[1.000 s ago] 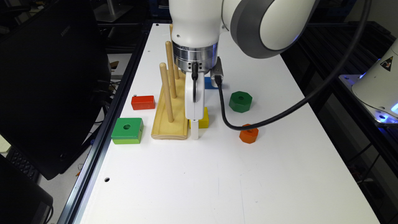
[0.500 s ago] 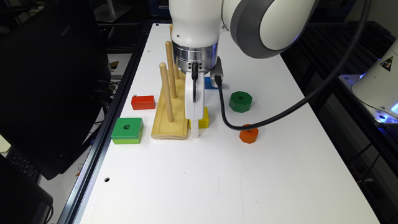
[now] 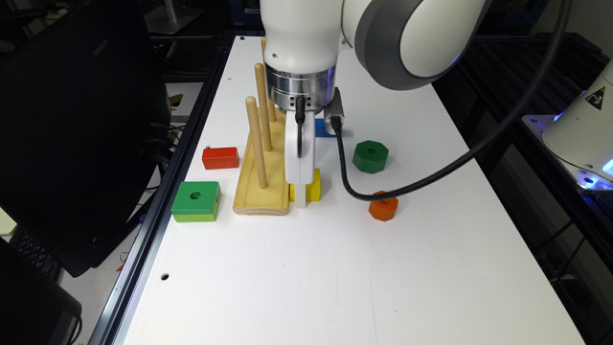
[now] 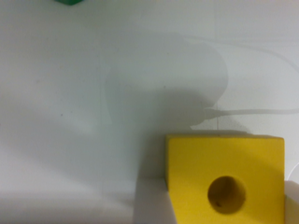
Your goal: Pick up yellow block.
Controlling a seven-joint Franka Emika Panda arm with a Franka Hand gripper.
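The yellow block (image 3: 314,189), square with a round centre hole, lies flat on the white table right beside the wooden peg board (image 3: 262,194). My gripper (image 3: 300,194) is lowered straight onto it and hides most of it in the exterior view. In the wrist view the yellow block (image 4: 224,163) sits between the two pale, blurred fingers (image 4: 150,203), which press against its opposite sides. The gripper (image 4: 219,205) is shut on the block, which still rests on the table.
The peg board carries three upright dowels (image 3: 255,141) close to the wrist. A green square block (image 3: 196,201) and a red block (image 3: 220,158) lie beyond it. A green octagon (image 3: 370,156), an orange octagon (image 3: 383,207) and a blue block (image 3: 324,130) lie on the other side. A black monitor (image 3: 72,120) borders the table.
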